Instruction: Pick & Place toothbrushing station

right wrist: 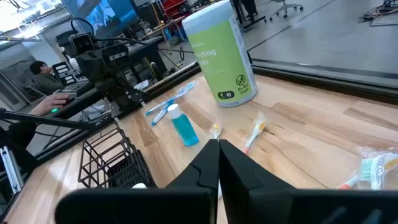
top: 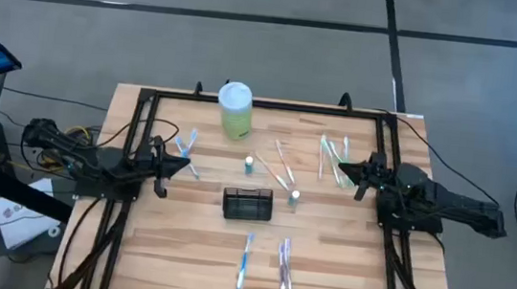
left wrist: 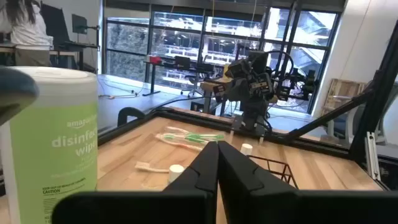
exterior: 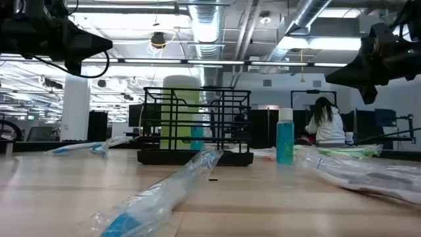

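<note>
A pale wooden slatted table (top: 343,259) with a black frame carries a black wire-mesh caddy (top: 247,204) at centre, a pale green wipes canister (top: 234,109) at the far edge, two small blue bottles (top: 249,165) (white-capped), and wrapped toothbrushes (top: 244,261) scattered around.

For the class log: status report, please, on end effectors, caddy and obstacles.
Left end effector and right end effector shut, empty, at table sides. Caddy upright, centre, untouched. Small blue bottle close beside it.

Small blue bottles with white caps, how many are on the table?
2. One small blue bottle with a white cap stands behind the black wire-mesh caddy, toward the pale green wipes canister; the other blue bottle stands just right of the caddy.
</note>
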`<state>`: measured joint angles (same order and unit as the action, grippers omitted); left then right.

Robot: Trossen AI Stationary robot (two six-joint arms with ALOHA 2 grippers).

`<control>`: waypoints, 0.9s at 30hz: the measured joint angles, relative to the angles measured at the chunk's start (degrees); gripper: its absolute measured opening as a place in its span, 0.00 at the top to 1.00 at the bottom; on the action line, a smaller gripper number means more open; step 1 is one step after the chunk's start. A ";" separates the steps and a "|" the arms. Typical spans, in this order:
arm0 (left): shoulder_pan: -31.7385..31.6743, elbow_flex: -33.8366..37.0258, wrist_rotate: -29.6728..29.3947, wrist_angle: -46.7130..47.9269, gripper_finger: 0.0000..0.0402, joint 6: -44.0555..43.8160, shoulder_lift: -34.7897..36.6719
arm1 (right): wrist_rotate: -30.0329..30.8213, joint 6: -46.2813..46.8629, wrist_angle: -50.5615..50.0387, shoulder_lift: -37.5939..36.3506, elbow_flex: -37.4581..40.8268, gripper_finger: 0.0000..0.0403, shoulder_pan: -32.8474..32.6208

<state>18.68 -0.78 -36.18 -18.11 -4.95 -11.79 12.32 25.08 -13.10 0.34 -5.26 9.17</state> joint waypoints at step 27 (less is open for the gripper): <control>0.00 -0.01 -0.02 -0.40 1.00 0.17 0.00 | 1.77 3.46 -0.58 4.05 -0.42 1.00 0.41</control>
<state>18.68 -0.78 -36.21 -18.51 -4.78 -11.79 14.09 28.54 -13.69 4.39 -5.67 9.58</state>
